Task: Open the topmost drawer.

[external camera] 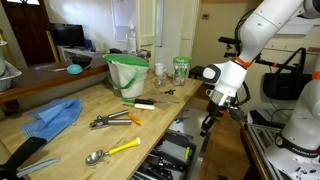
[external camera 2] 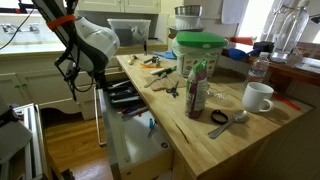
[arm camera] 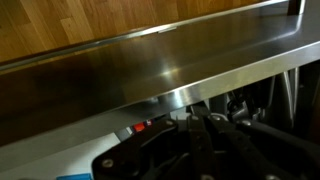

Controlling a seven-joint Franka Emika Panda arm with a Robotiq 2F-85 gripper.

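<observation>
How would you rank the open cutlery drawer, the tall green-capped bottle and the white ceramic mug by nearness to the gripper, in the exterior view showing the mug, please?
1. The open cutlery drawer, beside the gripper.
2. The tall green-capped bottle, midway across the counter.
3. The white ceramic mug, at the far edge.

White arm (external camera: pixel 268 28) of rounded glossy shells, black seams at the joints, orange ring (external camera 2: pixel 63 18) round one joint, black cables (external camera 2: pixel 66 58) looping alongside, white bulbous wrist, black gripper (external camera: pixel 207 120) at the tip.
</observation>
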